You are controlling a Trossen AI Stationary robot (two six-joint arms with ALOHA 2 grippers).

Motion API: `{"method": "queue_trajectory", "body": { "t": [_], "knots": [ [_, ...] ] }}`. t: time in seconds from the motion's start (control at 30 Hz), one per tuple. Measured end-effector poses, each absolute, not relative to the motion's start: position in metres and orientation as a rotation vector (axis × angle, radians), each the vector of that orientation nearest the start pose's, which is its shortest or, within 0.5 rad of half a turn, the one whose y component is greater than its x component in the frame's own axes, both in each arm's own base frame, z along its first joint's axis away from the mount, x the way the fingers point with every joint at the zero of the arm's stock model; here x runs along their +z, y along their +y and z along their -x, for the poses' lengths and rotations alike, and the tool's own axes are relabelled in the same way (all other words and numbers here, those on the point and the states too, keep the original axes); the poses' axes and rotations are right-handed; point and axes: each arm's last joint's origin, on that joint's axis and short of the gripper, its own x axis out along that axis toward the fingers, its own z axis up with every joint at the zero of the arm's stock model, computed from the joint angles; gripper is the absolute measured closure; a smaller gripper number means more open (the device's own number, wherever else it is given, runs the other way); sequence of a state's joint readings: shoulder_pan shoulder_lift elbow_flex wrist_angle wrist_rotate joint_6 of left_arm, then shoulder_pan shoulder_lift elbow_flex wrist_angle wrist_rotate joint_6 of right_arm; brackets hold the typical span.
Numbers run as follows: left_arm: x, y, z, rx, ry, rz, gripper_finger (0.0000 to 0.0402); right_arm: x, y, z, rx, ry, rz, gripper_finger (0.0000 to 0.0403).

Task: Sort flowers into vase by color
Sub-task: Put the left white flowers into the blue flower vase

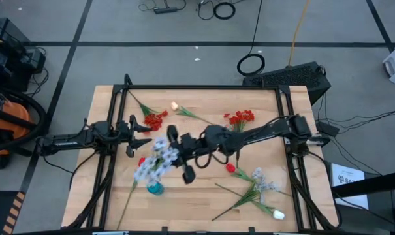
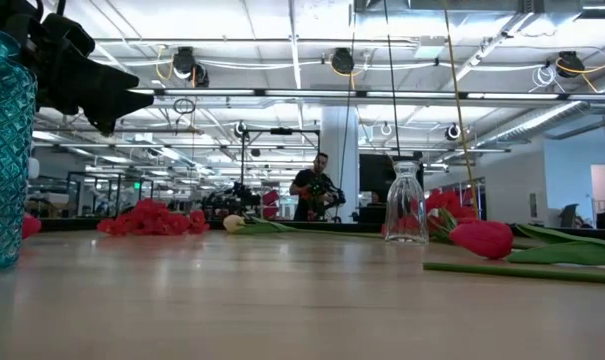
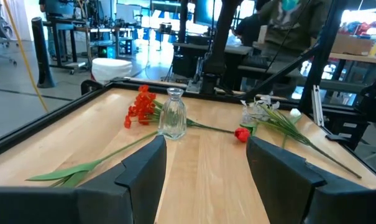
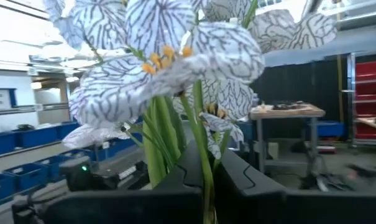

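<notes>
Meanwhile right tool (image 1: 173,138) grips pale spray (image 1: 157,158) over teal vase (image 1: 155,188); left tool (image 1: 137,135) wide beside.

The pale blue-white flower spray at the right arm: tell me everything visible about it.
The pale blue-white spray looks artificial: broad white petals with dark blue veining, yellow centres, several green stems bunched together. The right hand is shut on the stems, blossoms rising above its fingers. From above, the spray sits left of the table's middle, over the teal vase; whether its stems are inside cannot be told. The left hand, open, waits close beside it without touching.
</notes>
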State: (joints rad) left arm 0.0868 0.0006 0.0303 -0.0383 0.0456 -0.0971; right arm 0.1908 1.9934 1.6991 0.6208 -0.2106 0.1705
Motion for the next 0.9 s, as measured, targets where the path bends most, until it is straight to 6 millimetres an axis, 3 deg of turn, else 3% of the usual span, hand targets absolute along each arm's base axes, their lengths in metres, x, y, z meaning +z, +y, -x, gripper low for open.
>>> {"method": "queue_trajectory", "body": {
  "t": [0.13, 0.37, 0.9],
  "knots": [
    [0.170, 0.007, -0.096, 0.042, 0.007, 0.098, 0.0174, 0.361, 0.107, -0.477, 0.423, -0.313, -0.163, 0.0403],
    [0.170, 0.007, -0.096, 0.042, 0.007, 0.098, 0.0174, 0.328, 0.118, -0.501, 0.304, -0.262, -0.190, 0.0402],
    [0.170, 0.007, -0.096, 0.042, 0.006, 0.098, 0.0174, 0.297, 0.125, -0.505, 0.174, -0.171, -0.184, 0.0402]
  ]
}}
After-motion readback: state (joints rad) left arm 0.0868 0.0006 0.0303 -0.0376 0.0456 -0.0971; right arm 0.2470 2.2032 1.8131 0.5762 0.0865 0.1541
